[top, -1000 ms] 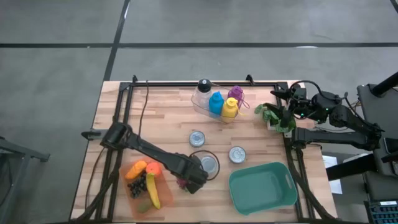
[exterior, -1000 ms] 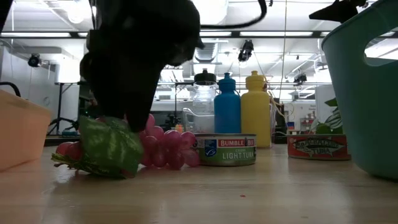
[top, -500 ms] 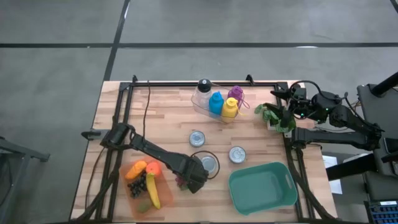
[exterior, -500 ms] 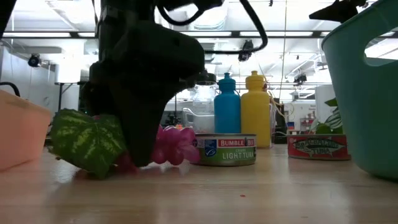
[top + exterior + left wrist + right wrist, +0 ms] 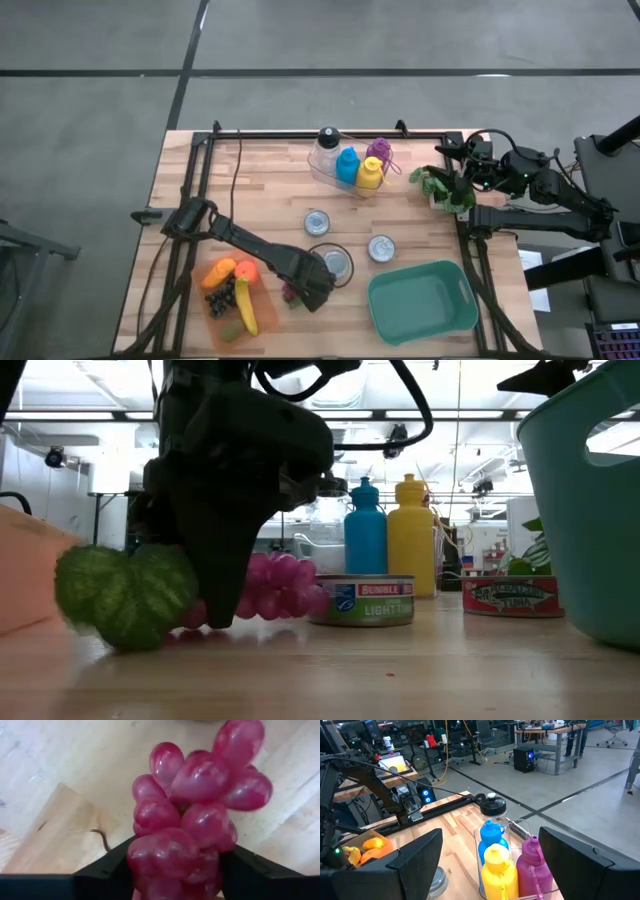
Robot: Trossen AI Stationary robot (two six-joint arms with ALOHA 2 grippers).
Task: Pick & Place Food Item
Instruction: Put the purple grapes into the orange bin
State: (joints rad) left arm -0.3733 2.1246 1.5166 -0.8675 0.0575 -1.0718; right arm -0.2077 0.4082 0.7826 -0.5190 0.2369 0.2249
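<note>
Since a second ago the left gripper (image 5: 297,293) has been closing on one bunch of red grapes (image 5: 197,827). Three tins and four bottles stand on the table (image 5: 270,200); the right gripper (image 5: 447,183) waits wide open at the edge

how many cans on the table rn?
3. One can sits mid-table, another just above the teal bin, the third beside the left gripper. None appear hidden.
</note>
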